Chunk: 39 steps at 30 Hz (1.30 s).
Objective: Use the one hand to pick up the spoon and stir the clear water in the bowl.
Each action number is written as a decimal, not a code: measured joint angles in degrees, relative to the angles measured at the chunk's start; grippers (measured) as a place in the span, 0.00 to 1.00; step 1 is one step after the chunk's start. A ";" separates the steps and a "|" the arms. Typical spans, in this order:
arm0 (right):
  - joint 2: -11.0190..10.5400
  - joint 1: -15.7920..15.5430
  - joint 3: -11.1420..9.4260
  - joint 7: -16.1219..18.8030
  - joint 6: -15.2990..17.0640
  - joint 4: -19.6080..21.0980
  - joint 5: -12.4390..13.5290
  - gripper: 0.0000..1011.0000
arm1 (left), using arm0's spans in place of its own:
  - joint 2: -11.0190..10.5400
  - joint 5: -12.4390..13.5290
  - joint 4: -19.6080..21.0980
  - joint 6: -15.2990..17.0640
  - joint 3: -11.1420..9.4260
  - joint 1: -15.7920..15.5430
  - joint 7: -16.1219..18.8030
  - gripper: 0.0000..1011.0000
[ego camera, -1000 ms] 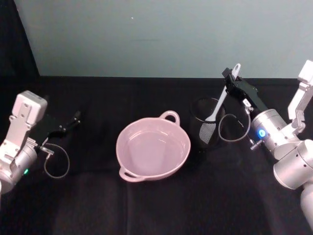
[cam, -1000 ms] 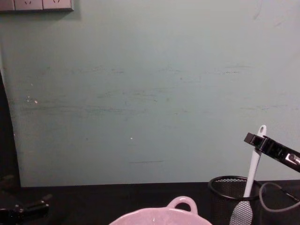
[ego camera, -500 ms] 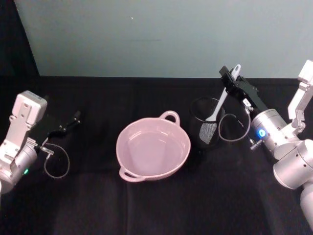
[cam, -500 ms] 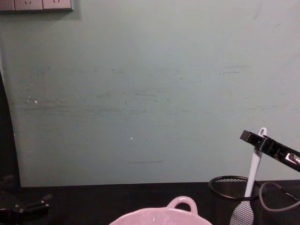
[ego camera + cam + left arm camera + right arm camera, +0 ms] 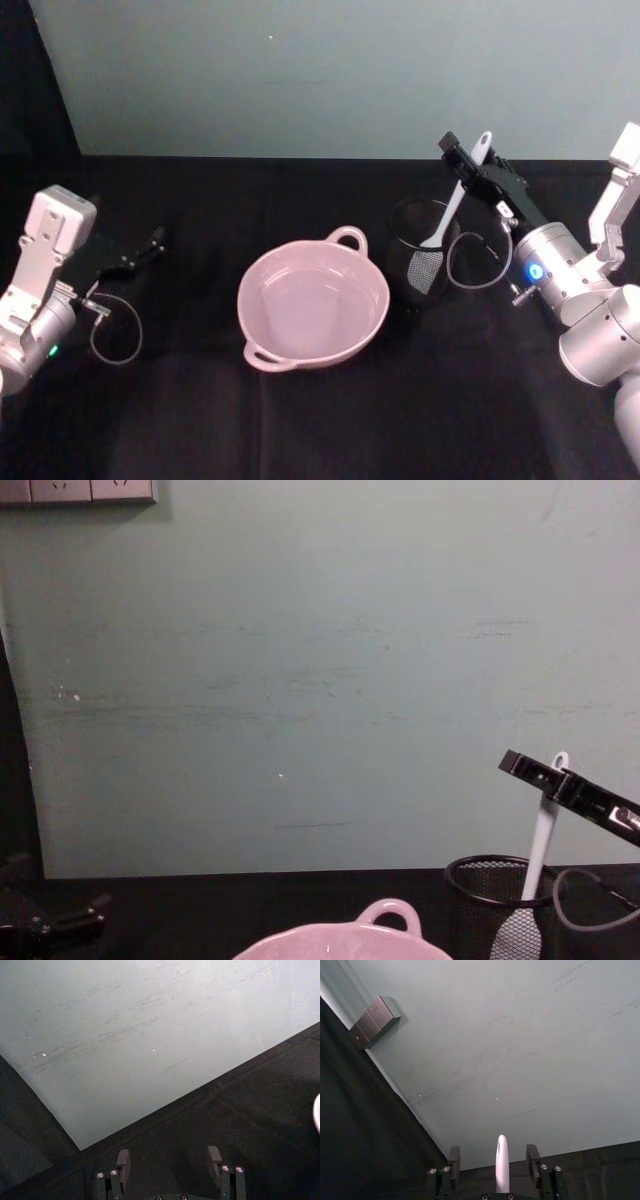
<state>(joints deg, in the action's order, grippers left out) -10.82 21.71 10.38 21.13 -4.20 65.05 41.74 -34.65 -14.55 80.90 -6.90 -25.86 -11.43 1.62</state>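
— All of the stirring is done, as far as I can judge. The spoon (image 5: 452, 205) stands blade-down in the black mesh cup (image 5: 425, 262), just to the right of the pink bowl (image 5: 313, 302), its handle leaning up out of the rim.

— And the right gripper (image 5: 466, 160)?

— It is at the top of the handle. In the right wrist view the handle tip (image 5: 502, 1162) rises between the two fingers (image 5: 454, 1156), with a gap on each side, so they are spread around it and no longer pinching.

— So what is left?

— Hardly anything, I'd say: finishing the release of the handle and drawing the right gripper back from the spoon. The water in the bowl looks flat and clear.

— The left gripper (image 5: 145, 247)?

— Idle, low over the counter (image 5: 200, 420) at the far left, well apart from the bowl, fingers (image 5: 123, 1159) spread with nothing between them.

— The setting?

— A counter draped in black cloth, a pale green wall (image 5: 300, 680) behind, wall sockets (image 5: 78, 490) at its upper left.
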 joint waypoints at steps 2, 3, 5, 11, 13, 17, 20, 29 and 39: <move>0.00 0.00 0.00 0.00 0.00 0.00 -0.01 0.86 | 0.00 0.00 0.00 0.00 0.00 0.00 0.00 1.00; -0.07 0.00 0.09 -0.14 -0.02 0.00 -0.27 0.89 | 0.00 0.00 0.00 0.00 0.00 0.00 0.00 1.00; -0.45 -0.17 0.39 -0.71 -0.14 0.26 -1.27 0.95 | 0.00 0.00 0.00 0.00 0.00 0.00 0.00 1.00; -1.38 -1.32 0.37 -1.64 -0.89 1.86 -3.16 0.99 | 0.00 0.00 0.00 0.00 0.00 0.00 0.00 1.00; -1.72 -1.88 0.19 -1.78 -0.97 2.68 -3.62 0.99 | 0.00 0.01 0.00 0.00 0.00 0.00 0.00 1.00; -2.37 -2.97 -0.24 -1.90 -0.81 4.29 -4.06 0.99 | 0.00 0.00 0.00 0.00 0.00 0.00 0.00 1.00; -2.86 -3.75 -0.61 -1.94 -0.41 5.39 -4.12 0.99 | 0.00 0.00 0.00 0.00 -0.01 0.00 0.00 1.00; -4.70 -6.01 -1.10 -1.21 0.98 8.21 -3.83 0.99 | 0.00 0.00 0.00 0.00 -0.01 0.00 0.00 1.00; -7.62 -8.93 -0.54 -0.05 -0.58 11.86 -6.16 0.99 | 0.00 0.00 0.00 0.00 -0.01 0.00 0.00 1.00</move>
<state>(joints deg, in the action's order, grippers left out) -18.44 12.78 9.85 21.08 -4.78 76.91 35.58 -34.65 -14.55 80.90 -6.91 -25.86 -11.43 1.62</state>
